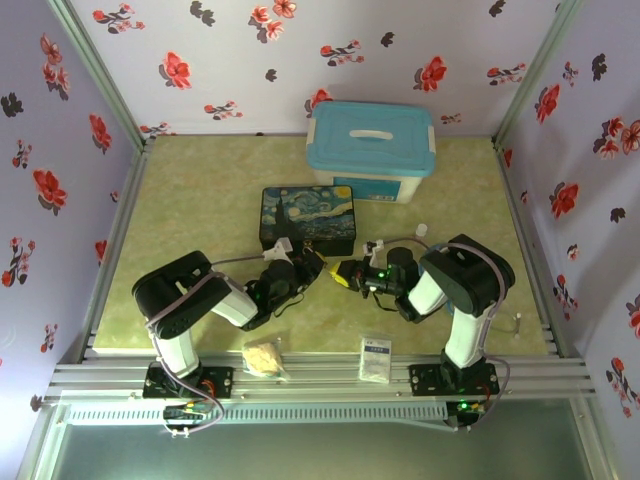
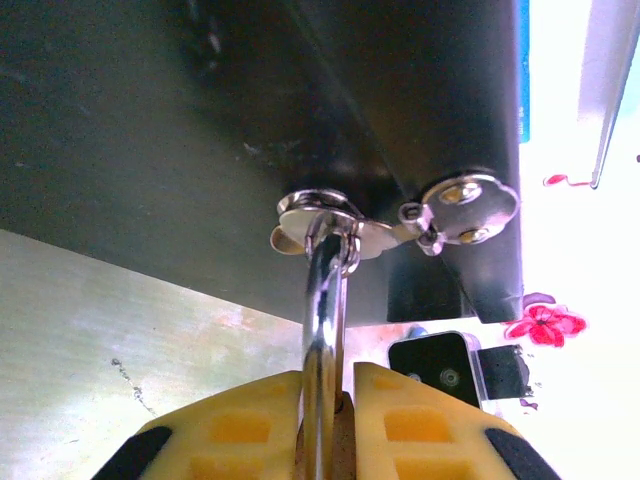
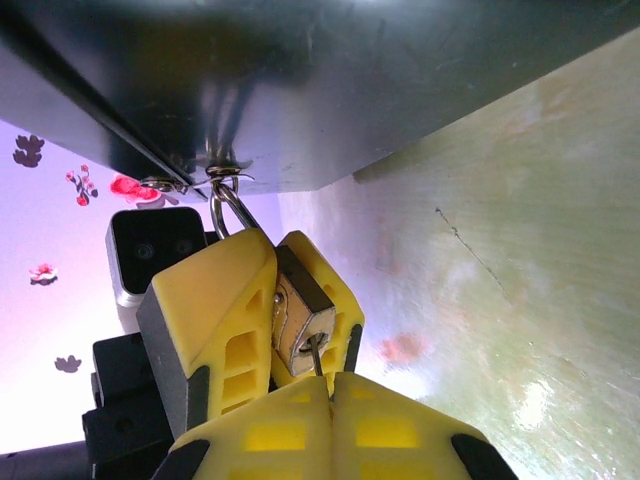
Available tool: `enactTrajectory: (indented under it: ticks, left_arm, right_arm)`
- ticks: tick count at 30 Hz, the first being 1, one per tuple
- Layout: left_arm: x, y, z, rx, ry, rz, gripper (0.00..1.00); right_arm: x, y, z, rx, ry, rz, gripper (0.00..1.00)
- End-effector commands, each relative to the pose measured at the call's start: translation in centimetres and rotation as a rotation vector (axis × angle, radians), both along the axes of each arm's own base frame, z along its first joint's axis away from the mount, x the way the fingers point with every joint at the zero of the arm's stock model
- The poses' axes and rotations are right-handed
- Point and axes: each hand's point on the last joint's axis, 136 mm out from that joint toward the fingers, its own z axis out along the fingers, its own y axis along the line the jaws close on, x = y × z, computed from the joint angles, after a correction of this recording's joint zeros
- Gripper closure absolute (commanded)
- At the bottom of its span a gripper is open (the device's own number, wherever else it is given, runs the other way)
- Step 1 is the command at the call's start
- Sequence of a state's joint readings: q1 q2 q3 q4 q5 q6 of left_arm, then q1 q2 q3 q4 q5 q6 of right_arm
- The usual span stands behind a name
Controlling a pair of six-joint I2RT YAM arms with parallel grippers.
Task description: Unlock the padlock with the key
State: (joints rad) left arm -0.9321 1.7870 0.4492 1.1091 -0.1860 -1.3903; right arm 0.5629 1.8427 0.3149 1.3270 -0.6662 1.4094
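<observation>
Left gripper (image 2: 328,388) is clamped tight on the brass padlock (image 3: 298,325), whose silver shackle (image 2: 320,300) is threaded through the latch (image 2: 320,212) on the front of the painted tin box (image 1: 307,218), while the right gripper (image 3: 330,392) pinches the thin dark key (image 3: 316,356), its tip set into the padlock's base.

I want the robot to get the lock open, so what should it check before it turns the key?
1. Left gripper shut on the padlock: ok.
2. Right gripper shut on the key: ok.
3. Key tip in the padlock's keyhole: ok.
4. Key pushed all the way in: cannot tell.
5. Shackle hooked through the hasp of the tin box: ok.
</observation>
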Motion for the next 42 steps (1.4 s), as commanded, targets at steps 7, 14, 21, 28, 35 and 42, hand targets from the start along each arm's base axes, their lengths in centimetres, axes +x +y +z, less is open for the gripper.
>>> enactTrajectory:
  ticks: [7,14,21,28,35,42]
  left_arm:
    - [-0.3,-2.3,3.2,-0.156,-0.049,-0.032,1.00]
    - [-0.3,-2.4,4.4,-0.213,-0.053,-0.023,1.00]
    - [-0.4,-2.8,5.8,-0.249,-0.064,-0.040,1.00]
    - [-0.6,-3.7,6.6,-0.277,-0.063,-0.067,1.00]
    - [-0.7,-4.2,6.7,-0.291,-0.054,-0.081,1.00]
    - [-0.8,-4.1,5.8,-0.276,-0.039,-0.071,1.00]
  right_arm:
    - [2.6,0.1,2.3,0.076,0.007,-0.117,1.00]
    - [3.0,0.1,1.7,0.064,0.005,-0.119,1.00]
    - [3.5,0.2,1.7,0.057,-0.026,-0.111,1.00]
    - [4.3,0.7,2.4,0.058,-0.099,-0.068,1.00]
    - [4.1,0.9,4.6,0.070,-0.194,-0.053,1.00]
    - [3.8,1.1,3.4,0.047,-0.156,-0.097,0.95]
